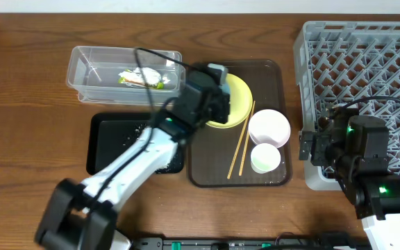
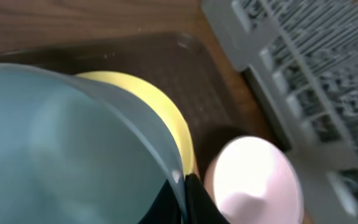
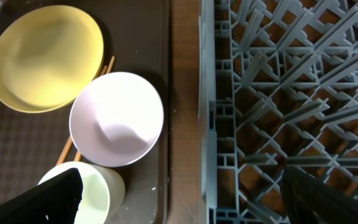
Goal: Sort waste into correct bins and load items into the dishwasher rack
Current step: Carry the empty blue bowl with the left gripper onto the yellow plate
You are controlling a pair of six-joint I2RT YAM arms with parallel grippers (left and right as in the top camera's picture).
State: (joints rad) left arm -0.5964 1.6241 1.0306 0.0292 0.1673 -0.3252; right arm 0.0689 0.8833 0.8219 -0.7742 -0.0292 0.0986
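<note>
While the clear tub (image 1: 89, 69) sat at the upper left of the wooden surface (image 1: 26, 104) with the wrapper (image 1: 141, 78) inside it, the black tray (image 1: 110, 142) lay just below it, white rice scraps (image 1: 142, 129) scattered in it. The left gripper (image 1: 212, 94) hung over the left part of the yellow plate (image 1: 238, 104) on the brown tray (image 1: 210, 173). In its wrist view its jaws appeared clamped on the rim of the light blue bowl (image 2: 61, 149). Right of the plate lay the chopsticks (image 1: 242, 142), then the white-pink bowl (image 1: 269, 128) with the small cup (image 1: 265, 158) below it. The right gripper (image 1: 310, 147), jaws wide apart, hovered at the left edge of the dishwasher rack (image 1: 367, 55) at the right of the frame.
</note>
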